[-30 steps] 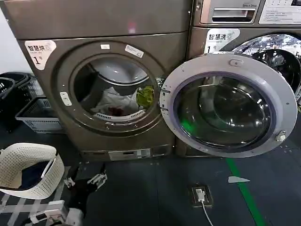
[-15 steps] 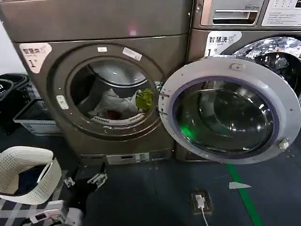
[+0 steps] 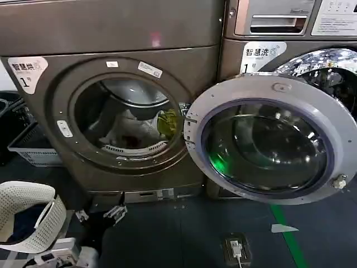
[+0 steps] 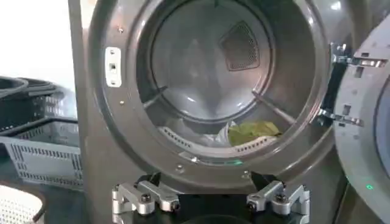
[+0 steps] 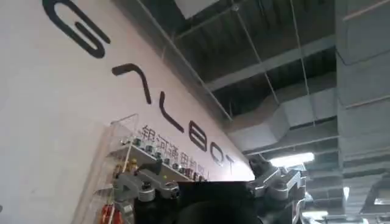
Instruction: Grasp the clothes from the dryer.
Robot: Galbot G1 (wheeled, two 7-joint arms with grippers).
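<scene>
My left gripper [image 4: 210, 199] hangs wide open and empty, low in front of the dryer [image 3: 111, 33], so the clothes [image 4: 253, 132] heaped on the drum floor lie straight ahead and above it, while my right gripper [image 5: 210, 189], open too, points at the ceiling.

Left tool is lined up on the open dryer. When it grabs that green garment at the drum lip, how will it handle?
The green garment lies crumpled, so it will probably be floppy and drape from the open left tool. It looks small, likely light. It rests against the white clothes, so it may drag those along or snag on the drum lip.
</scene>
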